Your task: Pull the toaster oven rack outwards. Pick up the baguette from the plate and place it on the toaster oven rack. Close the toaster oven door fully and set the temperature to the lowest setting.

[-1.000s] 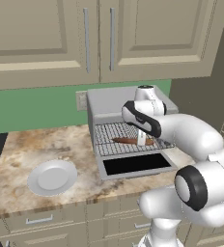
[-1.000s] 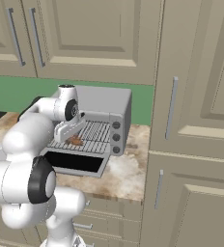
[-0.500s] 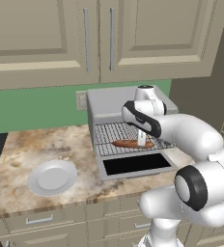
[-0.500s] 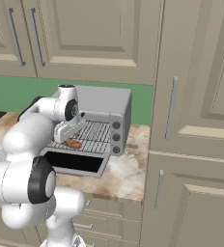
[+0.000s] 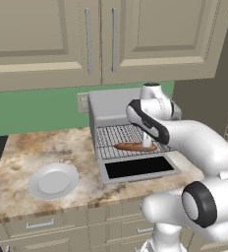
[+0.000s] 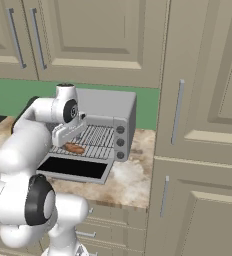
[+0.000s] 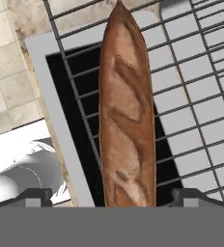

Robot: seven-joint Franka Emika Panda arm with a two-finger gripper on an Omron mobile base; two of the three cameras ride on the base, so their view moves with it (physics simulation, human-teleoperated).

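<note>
Baguette (image 7: 127, 111) lying on pulled-out rack (image 7: 201, 82), gripper (image 7: 111, 197) open right over it.

Jaws spread wide, one tip either side of loaf's near end, not touching it. Loaf flat across front part of rack, near its front edge, partly over glass of dropped door (image 5: 138, 168). Plate (image 5: 53, 180) bare on counter (image 5: 32, 152) at 9 o'clock from oven (image 6: 108, 107), well apart. Knobs (image 6: 120, 142) down oven's right front, at 3 o'clock from rack. Door and temperature not yet done. Likely risks: fingertip snagging loaf on lift-off and rolling it off front edge; door shut with rack out jamming on bars or crushing loaf; wrong knob turned.
</note>
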